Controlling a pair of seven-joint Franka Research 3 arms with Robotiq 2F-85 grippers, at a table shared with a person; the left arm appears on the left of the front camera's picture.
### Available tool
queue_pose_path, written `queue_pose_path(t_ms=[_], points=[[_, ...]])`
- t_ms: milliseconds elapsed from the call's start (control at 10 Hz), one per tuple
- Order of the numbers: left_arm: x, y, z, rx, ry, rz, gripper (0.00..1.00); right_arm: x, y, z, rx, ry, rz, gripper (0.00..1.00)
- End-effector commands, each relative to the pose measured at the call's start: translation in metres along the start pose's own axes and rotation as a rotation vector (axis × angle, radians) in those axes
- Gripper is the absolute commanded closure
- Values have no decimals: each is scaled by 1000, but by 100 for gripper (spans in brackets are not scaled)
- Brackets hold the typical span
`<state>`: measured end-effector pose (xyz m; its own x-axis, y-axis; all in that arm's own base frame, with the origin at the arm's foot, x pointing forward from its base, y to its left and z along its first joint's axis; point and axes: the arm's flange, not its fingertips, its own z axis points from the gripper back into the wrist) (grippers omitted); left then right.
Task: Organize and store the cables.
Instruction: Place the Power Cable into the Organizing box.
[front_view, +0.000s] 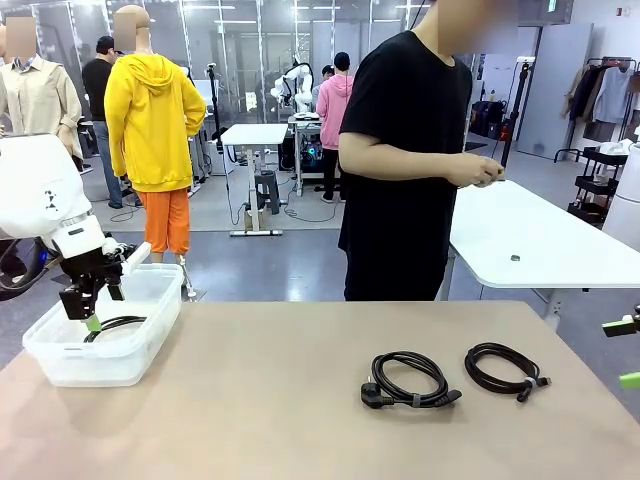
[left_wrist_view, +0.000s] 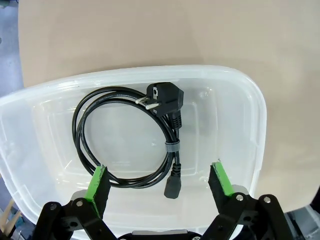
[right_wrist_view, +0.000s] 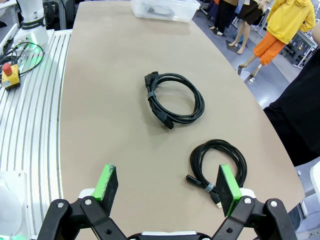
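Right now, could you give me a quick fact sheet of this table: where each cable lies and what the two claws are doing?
stored: one coiled black cable lying flat in the clear plastic bin
waiting on the table: two, a larger coil with a chunky plug and a smaller coil to its right, apart
left gripper: open, above the bin, holding nothing
right gripper: open, above the table near the smaller coil, holding nothing
person: standing at the far side, hands off the table
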<state>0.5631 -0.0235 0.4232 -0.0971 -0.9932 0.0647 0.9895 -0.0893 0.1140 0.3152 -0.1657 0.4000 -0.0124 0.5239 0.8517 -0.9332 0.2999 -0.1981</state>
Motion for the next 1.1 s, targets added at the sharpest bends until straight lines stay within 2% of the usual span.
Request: queue_pose_path(t_ms=[0, 500, 600, 700, 900, 1000], points=[[-2, 0, 0, 1, 8, -3, 0, 4, 1, 1, 2, 0, -19, 0], [0, 0, 0, 0, 0, 0, 0, 4, 1, 1, 2, 0, -19, 0], [8, 5, 30, 70, -6, 79, 0, 4, 1, 1, 2, 0, -19, 0], [20, -10, 67, 114, -84, 141, 0, 4, 1, 1, 2, 0, -19, 0], [28, -53, 108, 198, -121, 279, 0, 4, 1, 1, 2, 0, -19, 0], [34, -79, 119, 191, -182, 386, 0, 4, 1, 1, 2, 0, -19, 0]])
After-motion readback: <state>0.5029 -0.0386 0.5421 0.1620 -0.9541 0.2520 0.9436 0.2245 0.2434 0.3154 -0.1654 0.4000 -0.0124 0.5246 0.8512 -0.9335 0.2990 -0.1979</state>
